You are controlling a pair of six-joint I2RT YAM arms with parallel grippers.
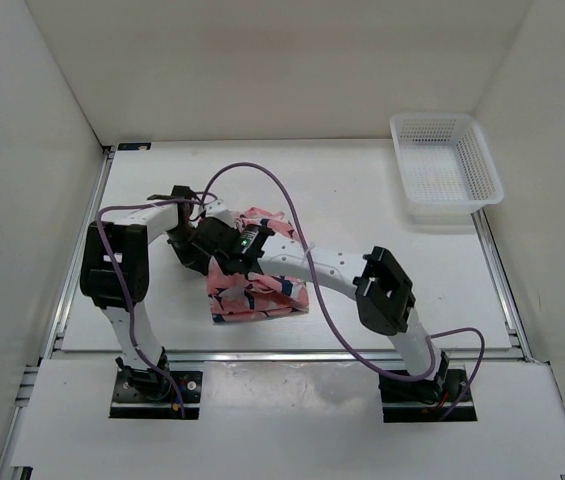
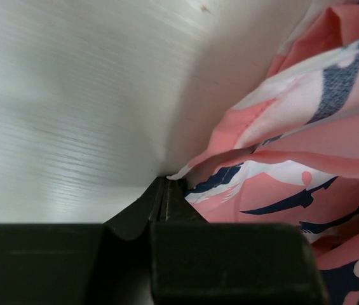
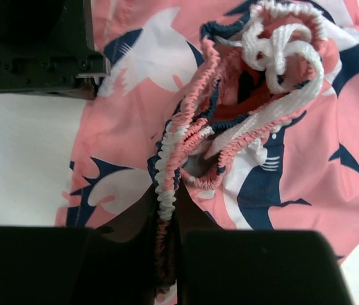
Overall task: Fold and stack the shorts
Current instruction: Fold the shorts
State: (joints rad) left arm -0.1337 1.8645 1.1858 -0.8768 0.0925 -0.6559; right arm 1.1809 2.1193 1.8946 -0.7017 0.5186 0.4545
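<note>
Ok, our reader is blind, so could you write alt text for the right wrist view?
The right hand is shut on the gathered elastic waistband of salmon-pink shorts printed with navy-and-white shapes, bunched on a white table. A white drawstring lies tangled above.

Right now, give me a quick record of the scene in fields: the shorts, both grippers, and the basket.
shorts: lying in the middle of the table, waist bunched up
left gripper: shut at the hem edge of the shorts; unclear whether cloth is caught
right gripper: shut on the elastic waistband
basket: white mesh, far right corner, apart from the shorts
</note>
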